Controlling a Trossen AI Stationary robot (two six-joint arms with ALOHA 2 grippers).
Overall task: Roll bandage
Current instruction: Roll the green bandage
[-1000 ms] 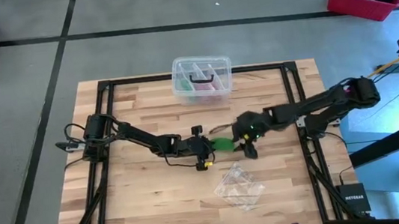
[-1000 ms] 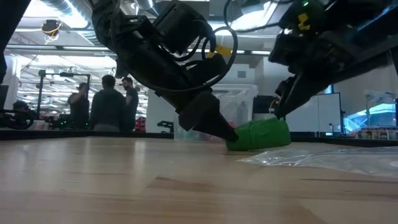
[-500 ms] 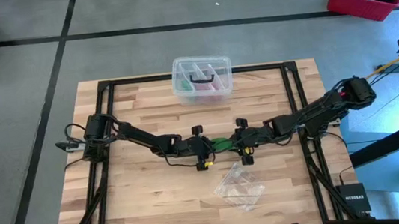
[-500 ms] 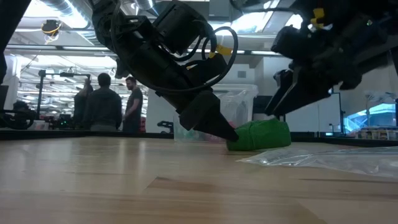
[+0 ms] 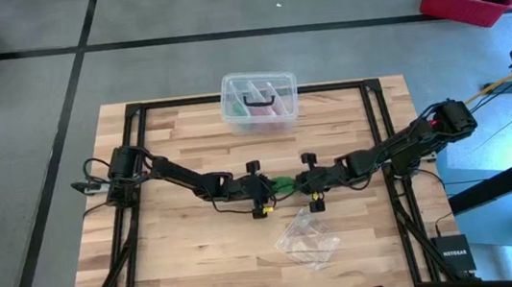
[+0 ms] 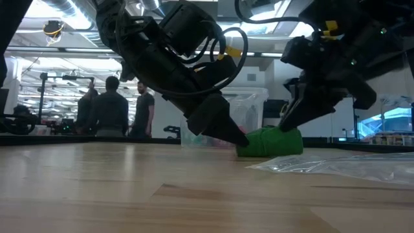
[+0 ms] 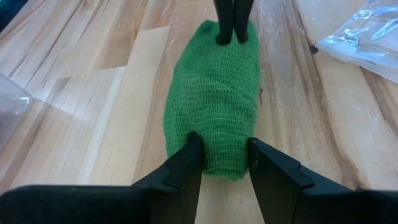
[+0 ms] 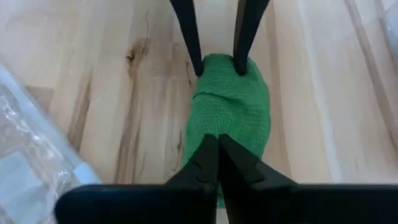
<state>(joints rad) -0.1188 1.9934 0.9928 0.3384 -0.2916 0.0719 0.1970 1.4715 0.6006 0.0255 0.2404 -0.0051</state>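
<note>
The bandage (image 5: 285, 185) is a bright green knitted roll lying on its side on the wooden table's middle, also seen in the low view (image 6: 270, 141). My left gripper (image 5: 271, 188) comes from the table's left and holds the roll's left end. My right gripper (image 5: 302, 187) comes from the right, its fingers shut, tips down on the roll's right end (image 8: 227, 118). My left gripper pinches the roll's left end (image 7: 217, 158) between its two fingers, one on each side. The fingers slant down from the table's left and lie along the roll, which rests on the table. My right gripper sets its shut fingertips (image 7: 231, 34) on top of the roll's right end (image 7: 230, 50), slanting down from the table's right. Whether any fabric is caught between them, I cannot tell.
A crumpled clear plastic bag (image 5: 308, 239) lies just toward the near edge from the roll. A clear plastic box (image 5: 259, 100) with pink and dark items stands at the far edge. People (image 6: 113, 107) stand in the room beyond the table.
My right gripper has swung toward the bandage and sunk, turning until it lines up with the roll. Its fingers have shut, tips now on the roll's right end. The bandage has stayed in place.
</note>
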